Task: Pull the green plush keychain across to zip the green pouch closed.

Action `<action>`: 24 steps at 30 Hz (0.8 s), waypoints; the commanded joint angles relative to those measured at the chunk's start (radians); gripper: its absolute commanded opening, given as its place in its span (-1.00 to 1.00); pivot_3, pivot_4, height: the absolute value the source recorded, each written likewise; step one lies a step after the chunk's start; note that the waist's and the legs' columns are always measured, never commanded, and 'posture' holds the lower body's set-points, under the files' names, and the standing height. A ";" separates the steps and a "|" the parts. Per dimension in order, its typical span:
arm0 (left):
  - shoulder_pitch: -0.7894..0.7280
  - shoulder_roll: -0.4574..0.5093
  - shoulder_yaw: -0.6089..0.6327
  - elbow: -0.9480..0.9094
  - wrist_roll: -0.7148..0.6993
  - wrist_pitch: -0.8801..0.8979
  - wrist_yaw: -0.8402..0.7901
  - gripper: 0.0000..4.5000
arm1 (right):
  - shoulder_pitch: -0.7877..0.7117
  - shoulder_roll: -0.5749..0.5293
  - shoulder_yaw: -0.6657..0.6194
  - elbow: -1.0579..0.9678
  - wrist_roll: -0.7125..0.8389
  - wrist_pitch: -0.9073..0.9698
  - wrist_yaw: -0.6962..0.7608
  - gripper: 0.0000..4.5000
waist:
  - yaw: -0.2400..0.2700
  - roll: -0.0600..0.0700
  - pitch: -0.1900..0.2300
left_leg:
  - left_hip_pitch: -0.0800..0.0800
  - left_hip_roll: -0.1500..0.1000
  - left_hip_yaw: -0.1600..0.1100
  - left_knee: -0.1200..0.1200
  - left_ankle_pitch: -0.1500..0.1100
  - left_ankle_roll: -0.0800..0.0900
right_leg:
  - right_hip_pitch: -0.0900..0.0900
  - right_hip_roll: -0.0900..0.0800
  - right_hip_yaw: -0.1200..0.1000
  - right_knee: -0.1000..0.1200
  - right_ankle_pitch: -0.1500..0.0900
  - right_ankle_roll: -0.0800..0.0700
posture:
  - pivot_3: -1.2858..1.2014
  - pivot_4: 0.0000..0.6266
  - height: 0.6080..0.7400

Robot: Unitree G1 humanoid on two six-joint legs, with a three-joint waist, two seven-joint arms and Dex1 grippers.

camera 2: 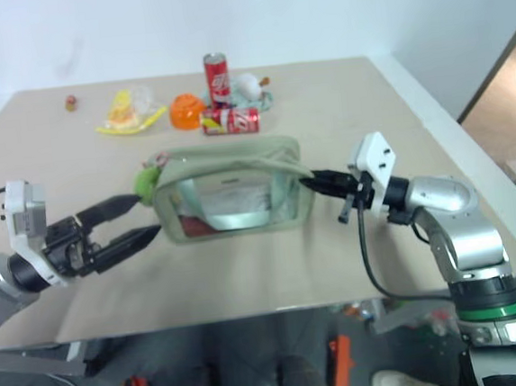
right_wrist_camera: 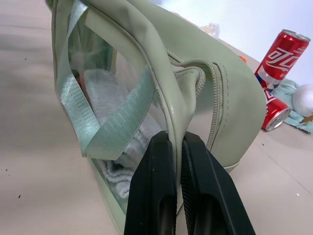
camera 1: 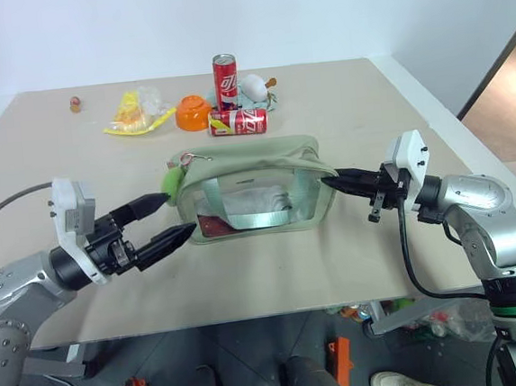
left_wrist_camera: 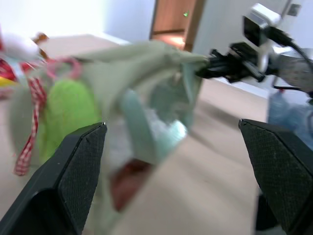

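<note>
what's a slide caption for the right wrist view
Right gripper shut on the pouch end seam, cans behind.

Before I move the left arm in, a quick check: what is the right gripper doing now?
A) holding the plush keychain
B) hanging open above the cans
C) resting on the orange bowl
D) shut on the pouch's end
D: the right gripper has its black fingers pinched together on the edge of the green pouch.

Looks like a robot test room or lab — plain beige bench [camera 1: 337, 267] against bare white walls [camera 1: 315, 16], grey floor [camera 1: 255, 365] at the frame bottom with loose clutter under the bench, wooden doorway [left_wrist_camera: 173, 22] at top centre of the left wrist view — staged props like cola cans [camera 1: 227, 83] upper centre.
</note>
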 commanded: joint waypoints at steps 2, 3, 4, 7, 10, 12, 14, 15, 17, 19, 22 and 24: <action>-0.006 0.026 0.077 -0.059 -0.071 0.002 0.068 1.00 | -0.022 0.003 -0.008 -0.046 0.005 0.006 -0.001 -0.98 | 0.000 0.000 0.000 | 0.000 0.000 0.001 0.000 0.000 0.000 | 0.000 0.000 0.001 0.000 0.001 0.000 | 0.03 -0.52 1.00; 0.000 0.030 0.085 -0.065 -0.085 0.004 0.078 1.00 | -0.023 0.004 -0.007 -0.046 0.004 0.006 -0.001 -0.98 | 0.000 0.000 0.000 | 0.001 0.000 0.001 0.001 0.000 0.000 | 0.000 0.000 0.001 0.000 0.001 0.000 | 0.03 -0.52 1.00; 0.007 0.032 0.093 -0.070 -0.098 0.006 0.089 1.00 | -0.023 0.003 -0.006 -0.046 0.003 0.006 0.000 -0.98 | 0.000 0.000 0.000 | 0.001 0.000 0.001 0.001 0.000 0.000 | 0.000 0.000 0.001 0.000 0.001 0.000 | 0.03 -0.52 1.00; 0.018 0.017 0.115 -0.060 -0.085 -0.017 0.133 1.00 | -0.032 0.007 0.000 -0.044 0.003 0.008 0.001 -0.98 | -0.001 0.000 0.000 | 0.001 0.000 0.002 0.001 0.000 0.000 | 0.000 0.000 0.002 0.000 0.001 0.000 | 0.03 -0.52 1.00; 0.020 0.005 0.112 -0.026 -0.022 -0.054 0.156 1.00 | -0.038 0.012 0.005 -0.044 0.002 0.009 0.001 -0.98 | 0.000 0.000 0.000 | 0.001 0.000 0.002 0.001 0.000 0.000 | 0.000 0.000 0.001 0.000 0.001 0.000 | 0.03 -0.52 1.00; 0.035 0.009 0.086 0.006 0.064 -0.091 0.136 1.00 | -0.044 0.018 0.007 -0.041 0.001 0.011 -0.002 -0.98 | -0.001 0.000 0.000 | 0.001 0.000 0.002 0.001 0.000 0.000 | 0.000 0.000 0.002 0.000 0.001 0.000 | 0.03 -0.52 1.00; 0.030 0.001 0.057 0.033 0.112 -0.121 0.116 1.00 | -0.046 0.023 0.010 -0.040 -0.003 0.010 -0.003 -0.98 | -0.001 0.000 0.000 | 0.002 0.000 0.002 0.000 0.000 0.000 | 0.000 0.001 0.002 0.000 0.001 0.000 | 0.03 -0.52 1.00; 0.024 -0.004 0.042 0.043 0.127 -0.128 0.111 1.00 | -0.046 0.024 0.010 -0.041 -0.004 0.010 -0.004 -0.98 | -0.001 0.000 0.000 | 0.002 0.000 0.002 0.000 0.000 0.000 | 0.000 0.001 0.002 0.000 0.001 0.000 | 0.03 -0.52 1.00; 0.007 -0.019 0.003 0.065 0.161 -0.142 0.102 1.00 | -0.044 0.025 0.009 -0.043 -0.007 0.010 -0.004 -0.98 | -0.001 0.000 0.000 | 0.002 0.000 0.002 0.000 0.000 0.000 | 0.000 0.001 0.002 0.000 0.001 0.000 | 0.03 -0.52 1.00; -0.014 -0.033 -0.038 0.090 0.208 -0.169 0.093 1.00 | -0.040 0.024 0.006 -0.044 -0.009 0.009 -0.003 -0.98 | -0.001 0.000 0.000 | 0.001 0.000 0.003 0.000 0.000 0.000 | 0.000 0.000 0.002 0.000 0.001 0.000 | 0.03 -0.52 1.00; -0.056 -0.052 -0.066 0.125 0.226 -0.183 0.071 0.89 | -0.038 0.020 0.001 -0.045 -0.010 0.009 -0.004 -1.00 | -0.001 0.000 0.000 | 0.002 0.000 0.003 0.000 0.000 0.000 | 0.000 0.001 0.003 0.000 0.002 0.000 | 0.03 -0.52 1.00; -0.081 -0.060 -0.086 0.156 0.251 -0.196 0.057 0.68 | -0.037 0.018 -0.002 -0.045 -0.011 0.008 -0.005 -1.00 | -0.001 0.000 0.000 | 0.002 0.000 0.003 0.000 0.000 0.000 | 0.000 0.001 0.003 0.000 0.002 0.000 | 0.03 -0.52 1.00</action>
